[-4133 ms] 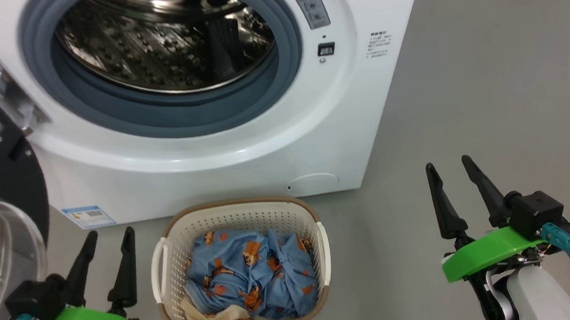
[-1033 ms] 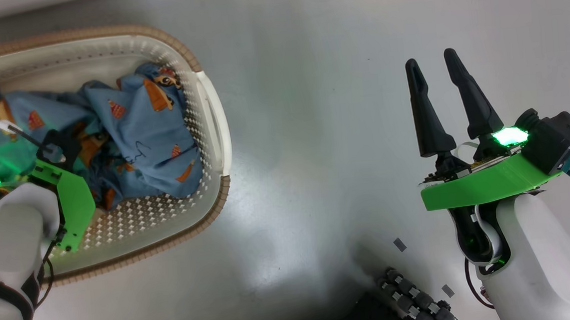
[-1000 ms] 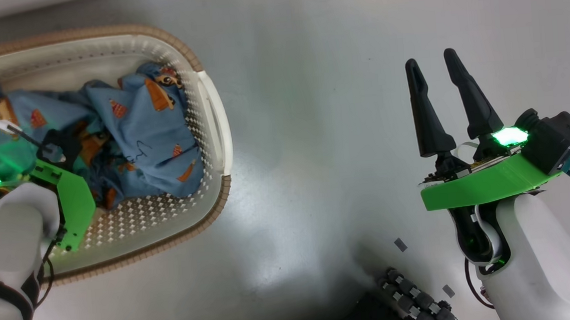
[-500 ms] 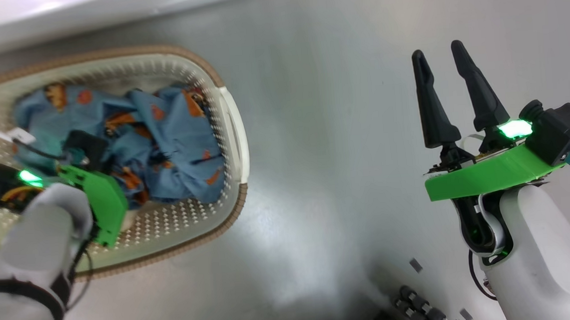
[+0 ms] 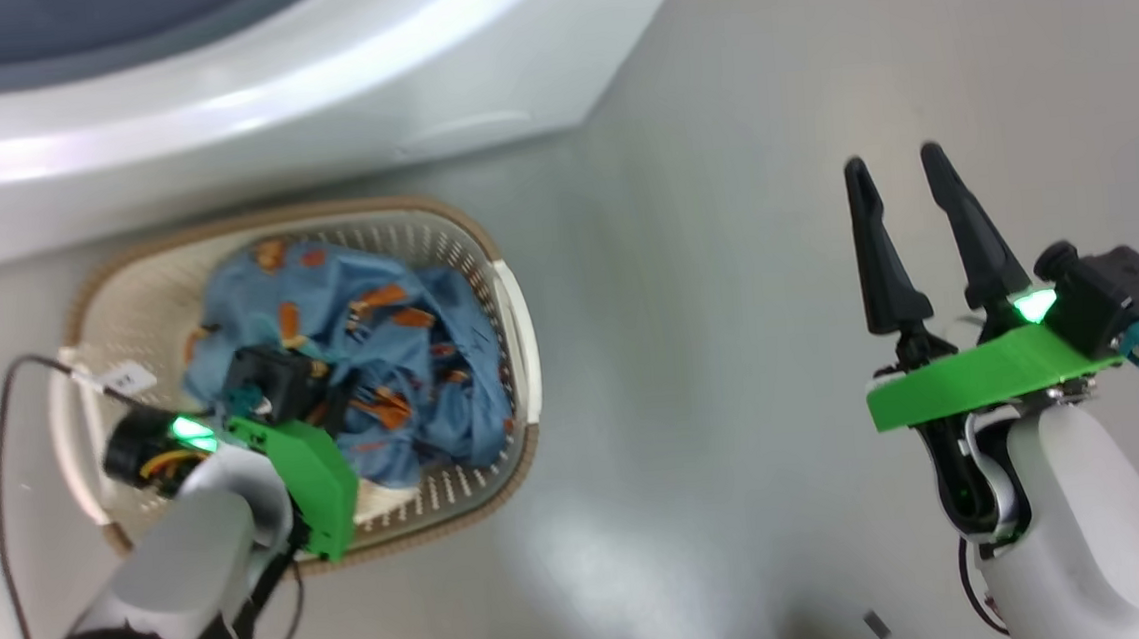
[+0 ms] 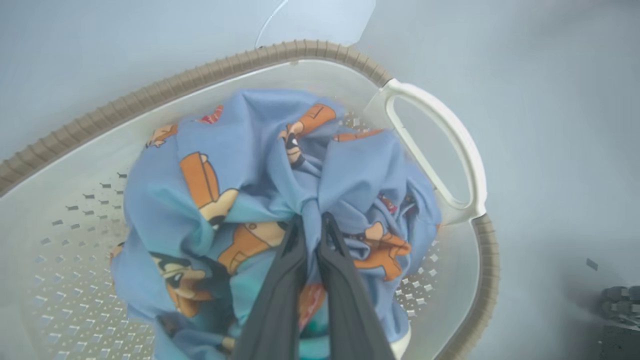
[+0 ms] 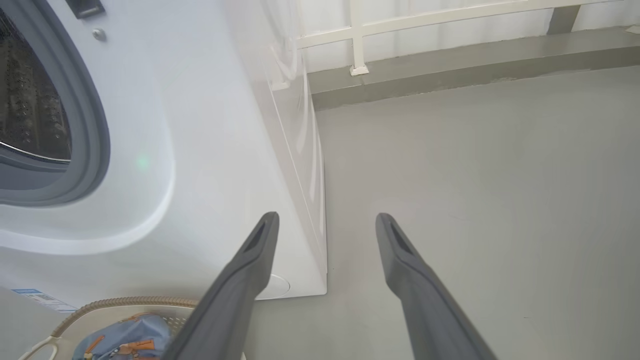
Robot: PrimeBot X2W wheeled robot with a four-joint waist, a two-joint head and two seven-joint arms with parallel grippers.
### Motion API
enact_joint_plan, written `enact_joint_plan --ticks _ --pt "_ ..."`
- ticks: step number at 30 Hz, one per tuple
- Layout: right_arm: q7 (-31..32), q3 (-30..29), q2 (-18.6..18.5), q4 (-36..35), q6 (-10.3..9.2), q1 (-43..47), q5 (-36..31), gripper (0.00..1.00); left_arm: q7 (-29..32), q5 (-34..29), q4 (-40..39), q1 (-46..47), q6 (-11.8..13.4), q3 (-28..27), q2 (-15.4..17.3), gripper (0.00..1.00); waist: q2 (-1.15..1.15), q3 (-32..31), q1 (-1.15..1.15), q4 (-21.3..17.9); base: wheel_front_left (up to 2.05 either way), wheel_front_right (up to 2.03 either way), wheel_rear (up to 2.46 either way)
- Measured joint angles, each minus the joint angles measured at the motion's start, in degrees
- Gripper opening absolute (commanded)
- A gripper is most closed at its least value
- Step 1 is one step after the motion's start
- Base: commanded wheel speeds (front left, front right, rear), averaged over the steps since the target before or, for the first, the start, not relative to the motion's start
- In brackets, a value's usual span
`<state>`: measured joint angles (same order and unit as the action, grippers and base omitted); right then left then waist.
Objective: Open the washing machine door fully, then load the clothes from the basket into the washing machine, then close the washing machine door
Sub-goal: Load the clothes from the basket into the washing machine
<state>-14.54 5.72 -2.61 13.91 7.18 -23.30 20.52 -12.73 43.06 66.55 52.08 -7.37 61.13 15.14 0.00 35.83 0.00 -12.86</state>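
A plain grey floor [image 5: 705, 250] runs up to the white washer [image 5: 334, 105], whose drum [image 7: 30, 100] shows uncovered in the right wrist view. The basket [image 5: 272, 218] sits on the floor just in front of the washer, with the clothes [image 5: 435, 399] heaped inside it. The left gripper [image 6: 310, 222] reaches down into the heap, its jaws pinched nearly together on a gathered fold of blue cloth near the top. The right gripper [image 5: 893, 161] hangs over bare floor, well apart from the basket, jaws wide and empty. The step in hand looks like lifting a garment out. Done well, the arm rises straight until the trailing cloth clears the basket, so the light basket is not dragged or tipped, then carries the cloth deep into the drum before letting go.
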Motion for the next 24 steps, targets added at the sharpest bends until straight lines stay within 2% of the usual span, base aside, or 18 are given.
enact_joint_plan --ticks 9,17,24 --pt "0.0 -0.9 0.0 3.2 0.0 2.6 -0.9 1.0 -1.4 4.0 -6.6 -5.1 0.0 -1.7 0.0 0.0 0.0 -8.5 0.0 2.2 0.0 0.0 0.0" --pt "0.0 -2.1 0.0 5.2 0.0 4.6 -1.5 1.0 -1.5 4.2 -15.6 -9.5 0.4 -8.4 0.7 0.0 0.0 -14.9 -0.01 3.8 0.0 0.0 0.0" --pt "0.0 -2.4 0.0 6.5 0.0 7.0 -3.1 1.0 -1.5 2.6 -25.3 -15.5 2.8 -14.9 1.5 0.0 0.0 -20.5 0.0 5.3 0.0 0.0 0.0"
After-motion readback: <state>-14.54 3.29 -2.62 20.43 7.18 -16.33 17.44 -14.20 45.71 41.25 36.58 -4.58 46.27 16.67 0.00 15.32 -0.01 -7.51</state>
